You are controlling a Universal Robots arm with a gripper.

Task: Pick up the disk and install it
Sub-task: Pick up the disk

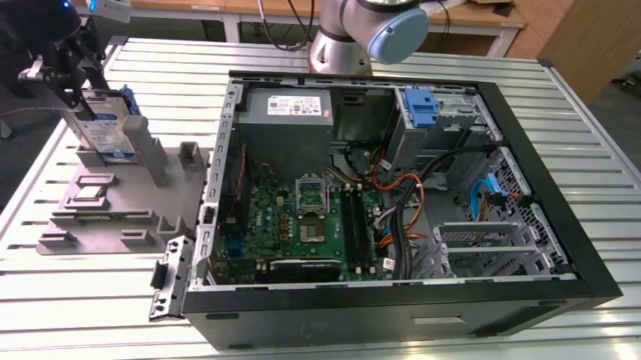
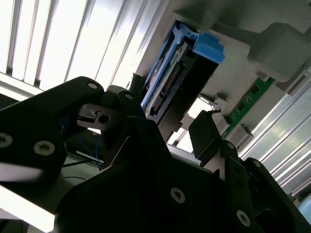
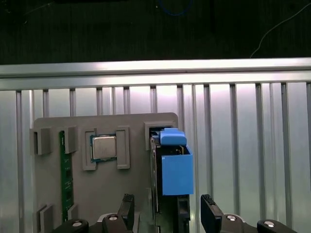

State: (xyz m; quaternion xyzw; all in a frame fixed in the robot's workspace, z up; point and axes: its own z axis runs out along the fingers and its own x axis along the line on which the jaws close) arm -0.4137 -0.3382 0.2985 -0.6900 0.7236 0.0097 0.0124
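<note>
From my station I count one disk point(image 1: 105, 129) in a blue carrier. There is one grey holder plate point(image 1: 120, 225), and among its pieces I make out one processor chip point(image 3: 104, 147) and one green memory stick point(image 3: 65, 179). On the one table point(image 1: 180, 60) there is one open computer case point(image 1: 593, 259). Inside it I count one power supply point(image 1: 290, 105), one motherboard point(image 1: 300, 225) and one bare blue bracket point(image 1: 422, 109). One arm point(image 1: 371, 30), one hand point(image 3: 167, 206), two fingers point(image 3: 209, 208).

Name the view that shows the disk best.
The exterior view: the disk stands upright in the grey holder, label face visible. Both wrist views show it edge-on, mostly its blue carrier.
</note>
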